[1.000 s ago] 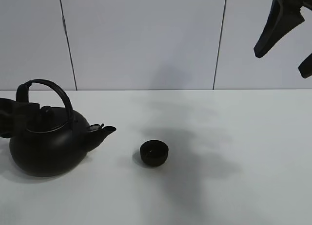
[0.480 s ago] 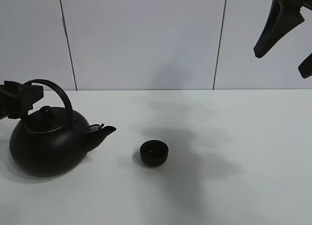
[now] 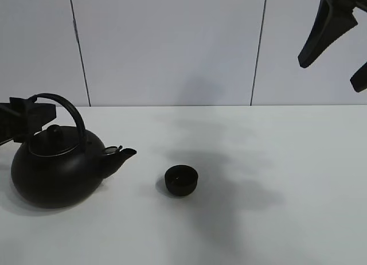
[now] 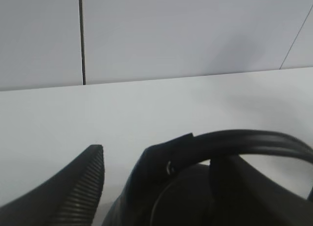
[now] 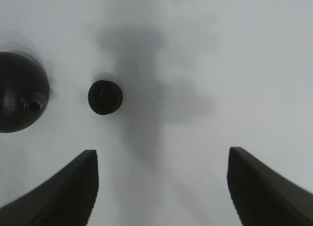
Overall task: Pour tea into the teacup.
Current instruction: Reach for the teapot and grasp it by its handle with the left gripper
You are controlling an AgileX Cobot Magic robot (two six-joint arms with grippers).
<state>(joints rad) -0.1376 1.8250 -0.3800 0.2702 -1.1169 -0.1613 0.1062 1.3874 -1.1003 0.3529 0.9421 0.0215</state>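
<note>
Jaws of the right gripper (image 5: 161,160) stand wide apart and hold nothing. This gripper hangs high over the right side of the counter (image 3: 287,156), in front of the grey wall (image 3: 172,47) and well apart from everything that lies below.

The teacup (image 3: 182,180) sits upright on the bare counter, about halfway between the back edge and the front edge of the visible part, and a little toward the left side. From the right wrist camera it lies far below and ahead of the open jaws. It is not in line with the middle of the gap, but off toward the finger on the kettle's side.

The left gripper (image 3: 31,119) is near the left end of the counter, beside the kettle (image 3: 54,173), at the height of the arched handle (image 4: 244,140) and on the side away from the spout (image 3: 123,154). In the left wrist view one ribbed finger (image 4: 78,192) shows, with a strip of bare counter between it and the handle. The other finger cannot be separated from the black kettle. The jaws look apart and the handle is not clamped.

The teacup is on the far side of the kettle from these jaws, past the spout and apart from its tip.
</note>
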